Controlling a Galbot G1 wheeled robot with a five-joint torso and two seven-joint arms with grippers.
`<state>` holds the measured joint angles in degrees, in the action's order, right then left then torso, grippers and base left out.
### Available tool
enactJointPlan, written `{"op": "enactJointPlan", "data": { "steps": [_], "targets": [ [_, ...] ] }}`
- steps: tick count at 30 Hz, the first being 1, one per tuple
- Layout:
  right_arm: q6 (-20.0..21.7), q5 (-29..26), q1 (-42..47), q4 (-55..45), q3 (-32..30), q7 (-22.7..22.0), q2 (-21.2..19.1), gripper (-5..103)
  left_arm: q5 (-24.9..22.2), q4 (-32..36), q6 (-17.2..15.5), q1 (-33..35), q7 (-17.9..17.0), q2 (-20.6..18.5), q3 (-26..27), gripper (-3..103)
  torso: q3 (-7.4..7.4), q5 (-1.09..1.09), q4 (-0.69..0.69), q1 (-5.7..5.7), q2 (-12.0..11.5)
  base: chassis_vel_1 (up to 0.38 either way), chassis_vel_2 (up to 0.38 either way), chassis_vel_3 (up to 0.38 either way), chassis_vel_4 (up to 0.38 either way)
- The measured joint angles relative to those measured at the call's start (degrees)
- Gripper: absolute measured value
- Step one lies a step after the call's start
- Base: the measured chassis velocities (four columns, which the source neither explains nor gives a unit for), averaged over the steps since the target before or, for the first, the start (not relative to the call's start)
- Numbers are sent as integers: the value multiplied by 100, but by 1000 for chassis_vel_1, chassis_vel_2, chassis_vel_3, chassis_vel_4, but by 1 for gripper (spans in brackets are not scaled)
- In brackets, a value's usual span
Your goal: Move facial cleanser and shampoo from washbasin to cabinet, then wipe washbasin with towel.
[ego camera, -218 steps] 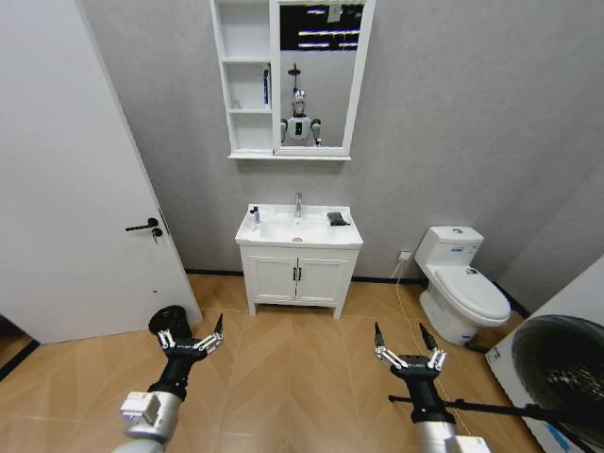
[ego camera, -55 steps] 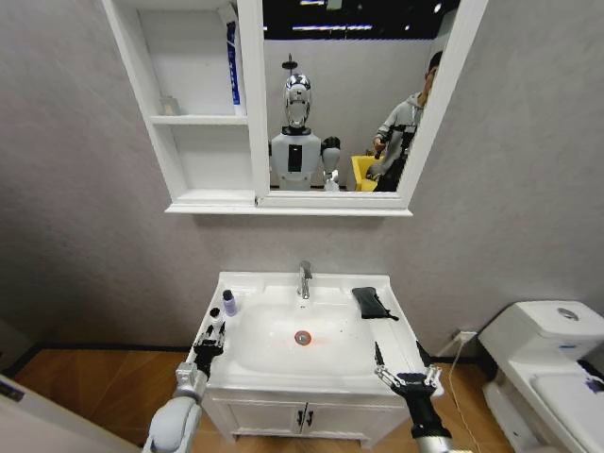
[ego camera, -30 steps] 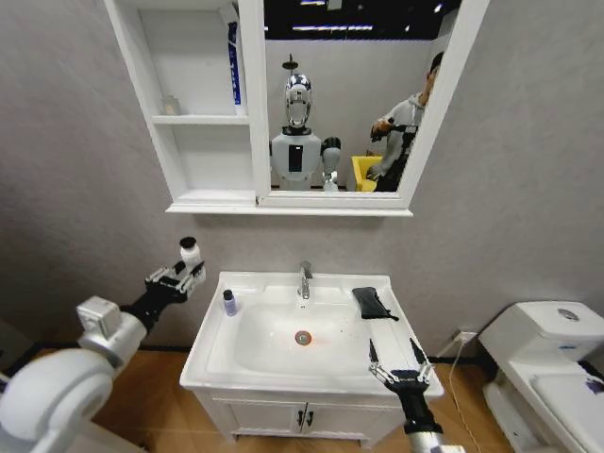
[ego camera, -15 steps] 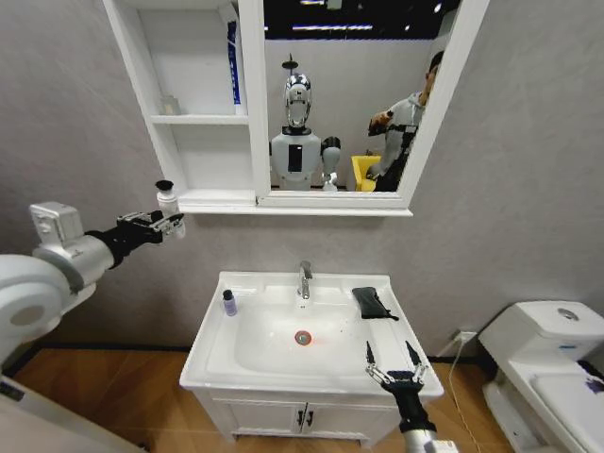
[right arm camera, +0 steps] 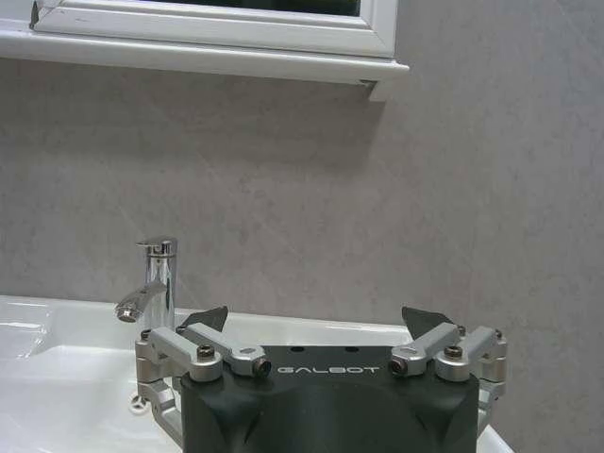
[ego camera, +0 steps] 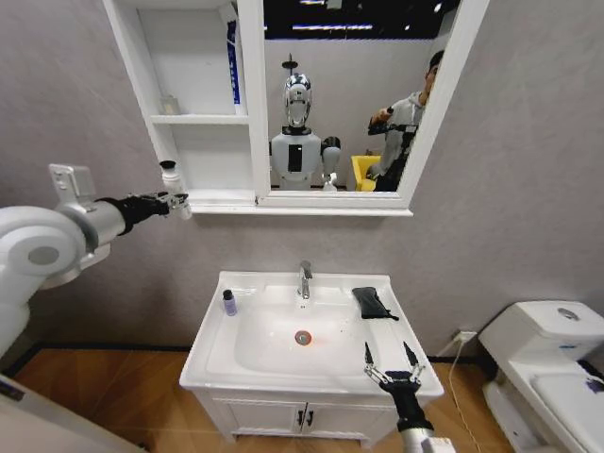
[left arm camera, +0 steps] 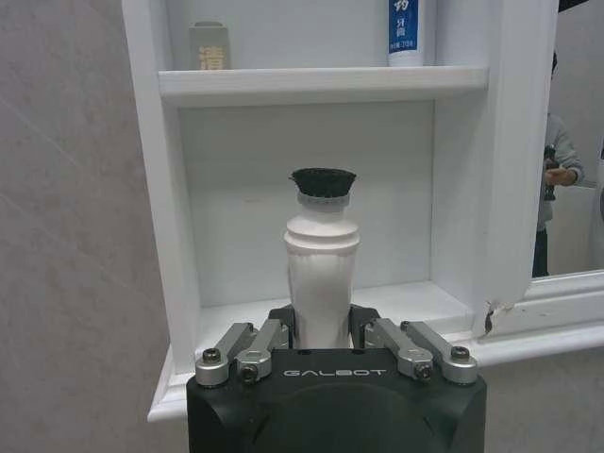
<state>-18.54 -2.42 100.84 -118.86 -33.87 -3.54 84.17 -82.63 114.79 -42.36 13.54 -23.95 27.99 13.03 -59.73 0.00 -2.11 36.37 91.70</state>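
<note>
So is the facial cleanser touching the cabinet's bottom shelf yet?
Apart. In the left wrist view the facial cleanser stands upright in the left gripper, short of the cabinet, its bottom shelf bare beyond it.

The left arm reaches out level at shoulder height, its black left gripper [ego camera: 173, 201] clamped on a slim white bottle with a black cap [left arm camera: 322, 264], held upright. The right gripper [ego camera: 388, 357] sits low, fingers spread wide.

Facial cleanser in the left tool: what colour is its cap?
Black, above a white body on the facial cleanser; clearest in the left wrist view.
</note>
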Motion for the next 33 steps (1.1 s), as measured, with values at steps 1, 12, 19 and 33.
{"op": "enactJointPlan", "data": {
  "steps": [1,12,19,33],
  "targets": [
    [0,0,0,0,0,0,0,100,0,0,0,0,0,0,0,30,0,0,0,0,0,0,0,0,0],
    [19,-14,-50,125,8,16,4,100,429,-1016,10,-1391,61,521,-1290,30,0,1,0,0,0,0,0,0,0],
    [-8,-15,-67,218,7,18,12,100,654,-1704,14,-1719,126,814,-1481,30,0,0,-1,0,0,0,0,0,0],
    [19,-26,-110,262,-44,26,4,100,852,-2277,20,-1939,201,1300,-1620,30,0,0,-1,0,0,0,0,0,0]
  ]
}}
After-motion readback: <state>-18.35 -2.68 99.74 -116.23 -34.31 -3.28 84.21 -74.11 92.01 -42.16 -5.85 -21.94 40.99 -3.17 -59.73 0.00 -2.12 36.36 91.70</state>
